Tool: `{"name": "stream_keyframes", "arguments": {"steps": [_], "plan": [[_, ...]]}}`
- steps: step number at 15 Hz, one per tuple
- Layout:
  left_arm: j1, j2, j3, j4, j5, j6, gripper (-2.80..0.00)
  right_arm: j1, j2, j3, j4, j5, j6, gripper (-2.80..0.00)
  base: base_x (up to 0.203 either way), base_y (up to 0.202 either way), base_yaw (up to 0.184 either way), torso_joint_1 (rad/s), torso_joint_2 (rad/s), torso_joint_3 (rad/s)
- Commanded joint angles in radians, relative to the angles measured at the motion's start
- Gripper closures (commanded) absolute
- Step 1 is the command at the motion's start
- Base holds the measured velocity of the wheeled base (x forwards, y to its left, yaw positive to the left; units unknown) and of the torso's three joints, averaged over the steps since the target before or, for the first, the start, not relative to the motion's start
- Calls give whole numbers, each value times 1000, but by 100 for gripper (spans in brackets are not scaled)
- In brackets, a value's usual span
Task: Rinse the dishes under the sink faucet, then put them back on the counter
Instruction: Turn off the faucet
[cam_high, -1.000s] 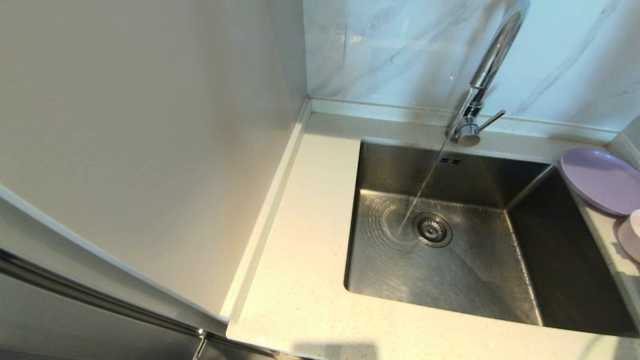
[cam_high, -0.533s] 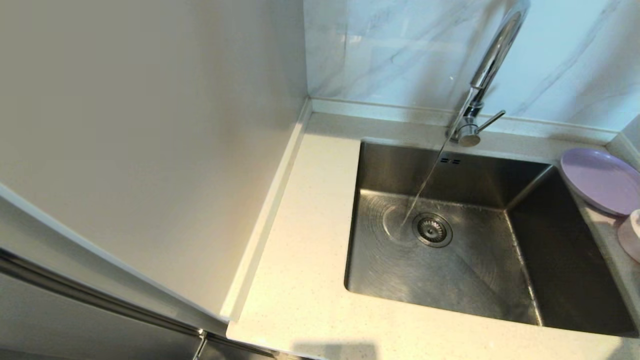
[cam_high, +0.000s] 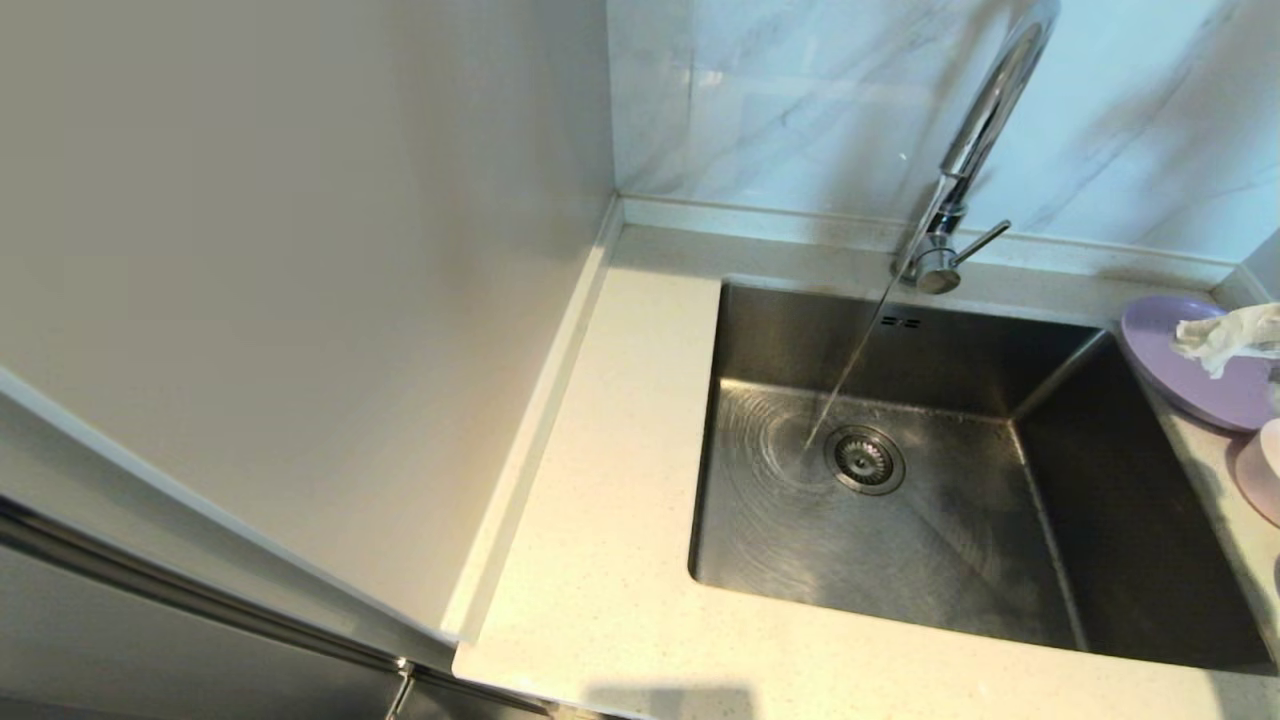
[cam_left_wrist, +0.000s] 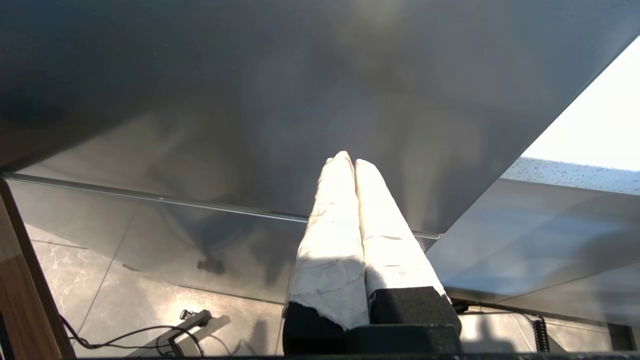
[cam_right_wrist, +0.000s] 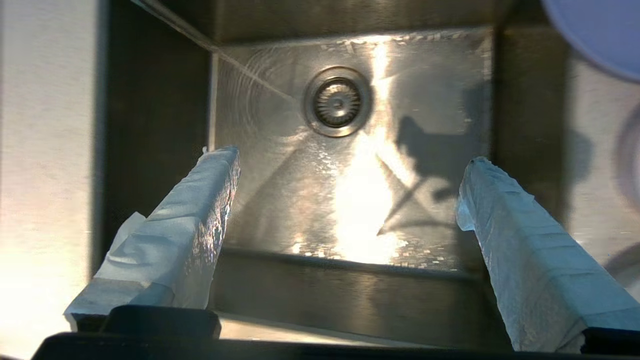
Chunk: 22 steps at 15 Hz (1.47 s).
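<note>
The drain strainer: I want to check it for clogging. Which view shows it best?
The right wrist view: the drain strainer sits large and unobstructed there. The head view shows it smaller, beside the water stream. The left wrist view shows none of it.

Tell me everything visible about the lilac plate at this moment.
The plate is wide, shallow and round, of smooth lilac plastic by its look. It lies flat on the counter at the sink's far right corner, its edge reaching just over the basin. A wrapped finger of the right gripper shows over it; contact cannot be judged. Its right part is cut off.
</note>
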<state>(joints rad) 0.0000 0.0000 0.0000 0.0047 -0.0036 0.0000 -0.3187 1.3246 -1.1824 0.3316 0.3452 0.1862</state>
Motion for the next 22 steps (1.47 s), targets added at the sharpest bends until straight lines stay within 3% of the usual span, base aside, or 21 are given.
{"name": "stream_keyframes", "arguments": {"steps": [1,8,16,22], "plan": [[0,0,0,0,1,0,0,41,-13,22,-4,3,15,-280,0,0,0,0,0,0],[0,0,0,0,-1,0,0,70,-1,42,-78,-2,38,-280,0,0,0,0,0,0],[0,0,0,0,1,0,0,118,54,52,-103,-147,34,-280,0,0,0,0,0,0],[0,0,0,0,1,0,0,118,58,37,-105,-144,33,-280,0,0,0,0,0,0]]}}
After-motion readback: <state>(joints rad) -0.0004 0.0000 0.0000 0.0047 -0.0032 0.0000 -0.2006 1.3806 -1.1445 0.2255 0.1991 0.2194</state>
